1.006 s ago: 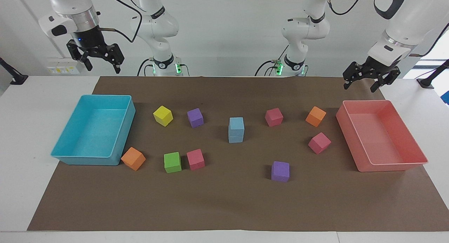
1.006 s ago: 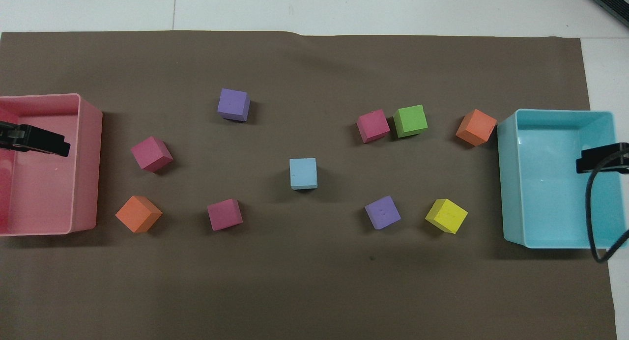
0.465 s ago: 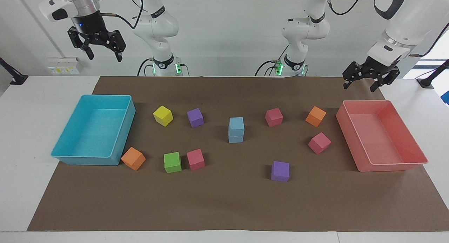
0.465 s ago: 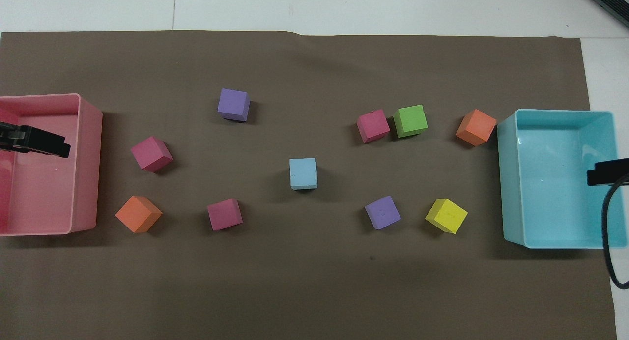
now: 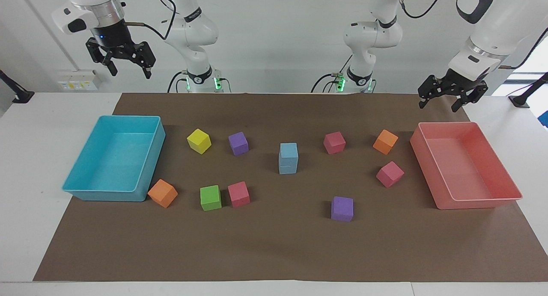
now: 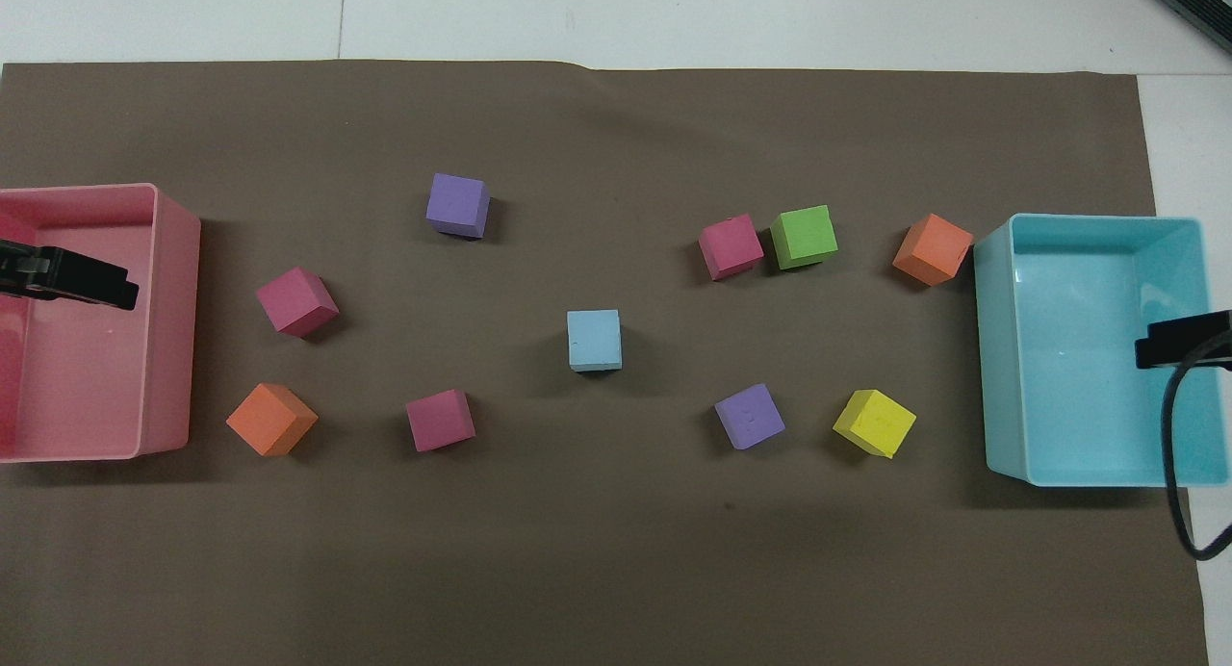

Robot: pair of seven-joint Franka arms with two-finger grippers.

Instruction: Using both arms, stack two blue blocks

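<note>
The two blue blocks stand stacked in the middle of the brown mat, the upper one (image 5: pixel 288 150) squarely on the lower one (image 5: pixel 288 166). From above only the top block (image 6: pixel 594 339) shows. My right gripper (image 5: pixel 130 72) is open and empty, raised high over the turquoise tray's end of the table; part of its body also shows in the overhead view (image 6: pixel 1179 339). My left gripper (image 5: pixel 439 104) is open and empty, raised high over the pink tray's end of the table; it also shows in the overhead view (image 6: pixel 69 276). Neither gripper touches the stack.
A turquoise tray (image 5: pixel 81 191) stands at the right arm's end of the mat and a pink tray (image 5: pixel 479 202) at the left arm's end. Loose cubes surround the stack: yellow (image 5: pixel 199 140), purple (image 5: pixel 238 143), purple (image 5: pixel 342 208), green (image 5: pixel 210 197), several pink and two orange.
My right gripper has risen higher above the turquoise tray's end and shifted slightly. The left gripper, the stack and the loose cubes have not moved.
</note>
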